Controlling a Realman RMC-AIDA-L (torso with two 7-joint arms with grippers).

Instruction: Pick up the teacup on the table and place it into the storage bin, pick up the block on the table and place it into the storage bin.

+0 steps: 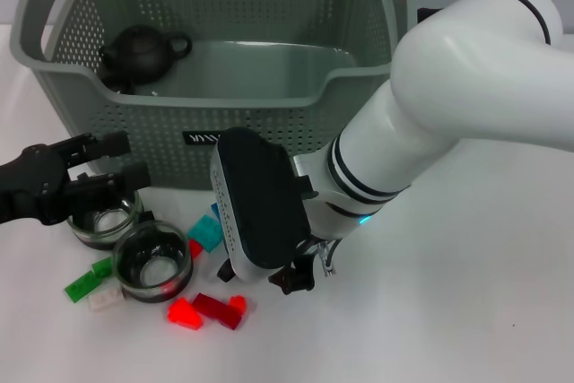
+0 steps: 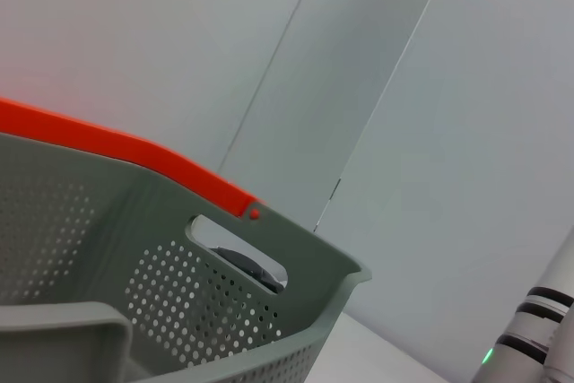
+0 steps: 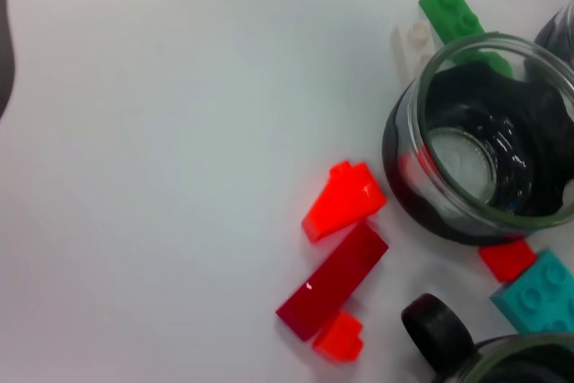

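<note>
Reaching in from the robot's left, the left gripper (image 1: 117, 161) has its black fingers spread well above the far teacup (image 1: 105, 217), not yet closed on it; the right gripper (image 1: 300, 277) hangs low over the table behind its own wrist housing, and I cannot tell how its jaws stand. Both this cup and the near teacup (image 1: 153, 260) look like clear glass with a dark lining, so likely rigid, smooth, slippery and breakable; a pinch across the rim wall seems the safest hold. Scattered just beside them, the red block (image 3: 343, 203), dark red block (image 3: 334, 280), green block (image 3: 453, 9) and teal block (image 1: 205, 232) look light, hard and easy to pinch across flat sides. Everything rests on a plain white table (image 1: 466, 311), with the storage bin (image 1: 170, 127) directly behind, already holding a black teapot (image 1: 139, 51)
</note>
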